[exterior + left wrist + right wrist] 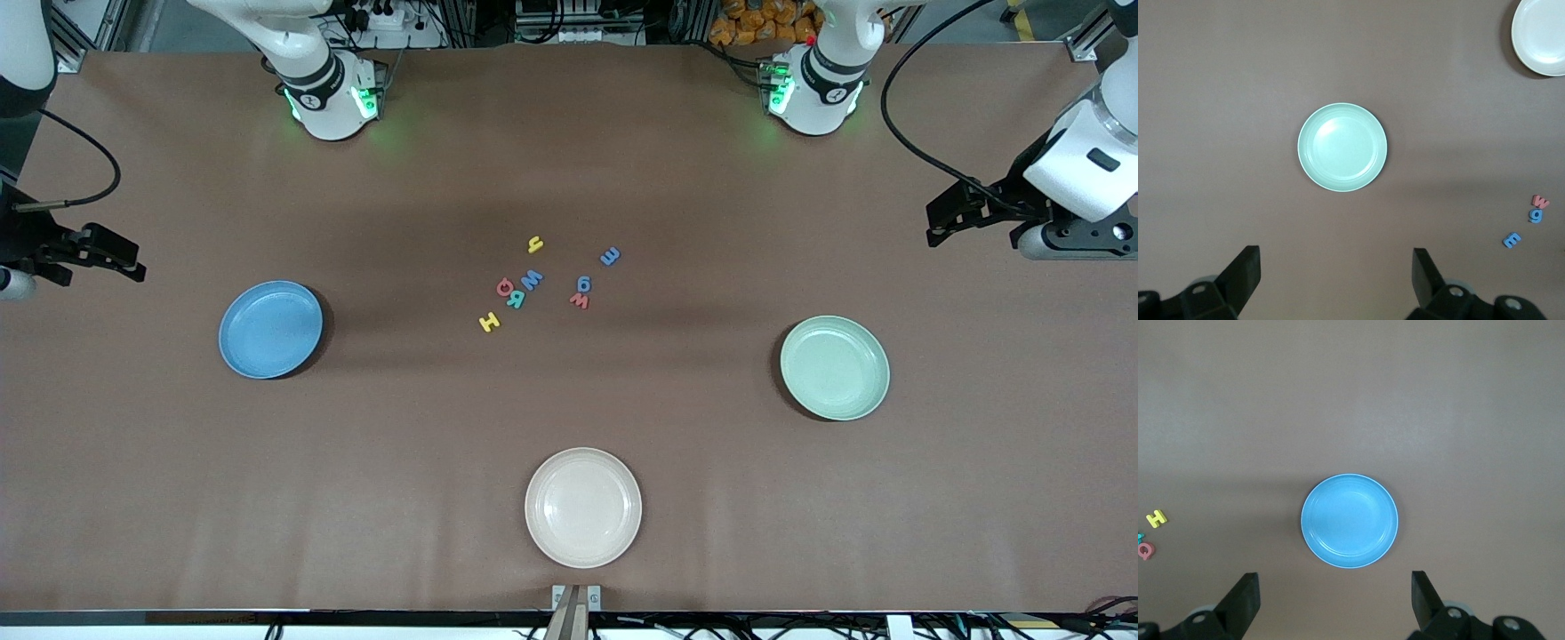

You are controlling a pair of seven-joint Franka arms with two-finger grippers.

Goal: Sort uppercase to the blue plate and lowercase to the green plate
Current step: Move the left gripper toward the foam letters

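Counter (569, 160): brown, carrying three plates and eight foam letters.

Blue plate (270, 329): toward the right arm's end of the counter, nothing in it. Also seen in the right wrist view (1349, 521).

Green plate (835, 367): toward the left arm's end, nothing in it. Also seen in the left wrist view (1342, 147).

Cream plate (582, 507): nearest the front camera, midway between the arms' ends, nothing in it.

Capital letters, clustered mid-counter on the bare surface: yellow H (489, 322), teal R (516, 300), red Q (504, 286), blue W (532, 281). R, Q and W lie just beside one another; H sits a little nearer the camera.

Lowercase letters, on the bare surface: yellow h (534, 244), farthest from the camera; blue m (610, 257), toward the left arm's end; blue g (583, 284) with red w (579, 301) just beside it, nearer the camera.

Left hand (1336, 267): up in the air over the left arm's end of the counter, fingers spread wide, holding nothing.

Right hand (1335, 587): up in the air over the right arm's end, fingers spread wide, holding nothing.
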